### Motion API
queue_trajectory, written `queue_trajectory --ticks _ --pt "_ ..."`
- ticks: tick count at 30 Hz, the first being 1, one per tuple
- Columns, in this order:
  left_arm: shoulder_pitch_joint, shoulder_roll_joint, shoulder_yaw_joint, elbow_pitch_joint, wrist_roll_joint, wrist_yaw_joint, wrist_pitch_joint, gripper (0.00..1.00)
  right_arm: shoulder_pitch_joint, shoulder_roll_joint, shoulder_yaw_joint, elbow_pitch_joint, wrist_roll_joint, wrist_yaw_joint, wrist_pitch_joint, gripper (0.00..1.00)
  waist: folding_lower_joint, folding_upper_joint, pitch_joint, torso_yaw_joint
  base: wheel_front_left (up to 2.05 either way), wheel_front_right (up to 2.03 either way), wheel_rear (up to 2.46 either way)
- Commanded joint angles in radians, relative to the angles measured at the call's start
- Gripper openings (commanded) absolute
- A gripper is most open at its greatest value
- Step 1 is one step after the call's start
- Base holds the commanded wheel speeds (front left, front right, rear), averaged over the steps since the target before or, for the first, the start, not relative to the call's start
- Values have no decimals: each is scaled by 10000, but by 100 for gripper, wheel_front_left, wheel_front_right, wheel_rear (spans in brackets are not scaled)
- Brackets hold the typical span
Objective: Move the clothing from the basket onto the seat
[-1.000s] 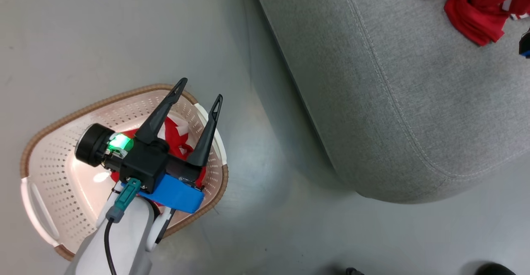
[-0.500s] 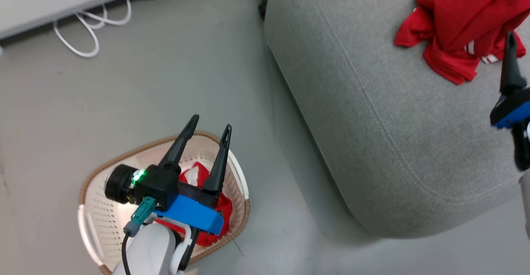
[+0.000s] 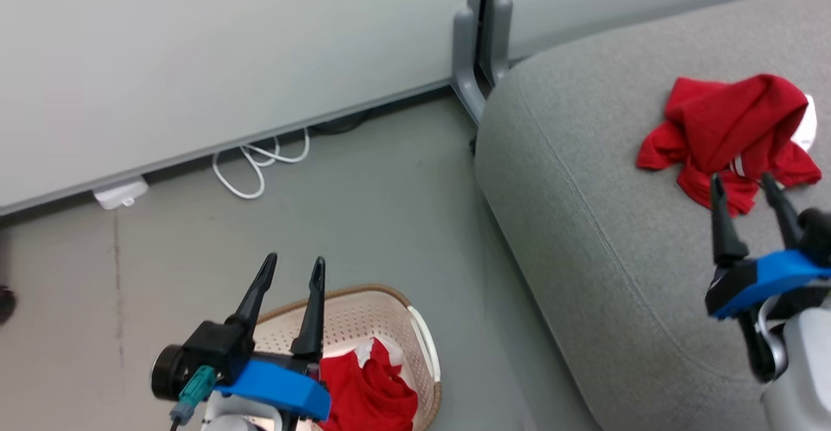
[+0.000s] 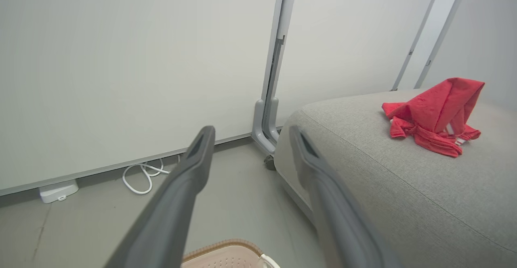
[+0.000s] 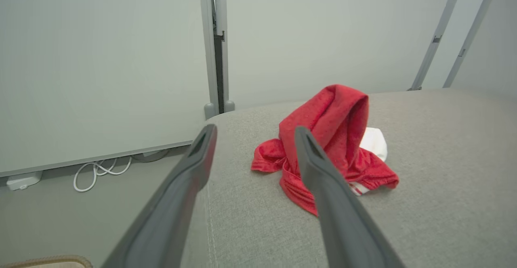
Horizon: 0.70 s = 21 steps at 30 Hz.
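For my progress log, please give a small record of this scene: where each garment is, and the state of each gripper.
on seat: one red garment, crumpled, on the grey seat
in basket: second red garment, inside the basket on the floor
left gripper: open, empty, above the basket
right gripper: open, empty, over the seat, close to the garment there
floor by wall: white cable
progress: one garment on the seat, one not yet moved
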Motion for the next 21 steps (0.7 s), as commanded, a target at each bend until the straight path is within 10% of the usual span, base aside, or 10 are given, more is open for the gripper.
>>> queue_trajectory --ticks 1,21 --pt "221 -20 173 20 -6 -43 -47 100 480 122 62 -389 -69 1 63 100 3 0 -530 459 0 0 0" --pt "1021 -119 1788 379 321 -7 -40 100 3940 1516 434 -4276 -878 1 967 100 3 0 -1255 2048 0 0 0"
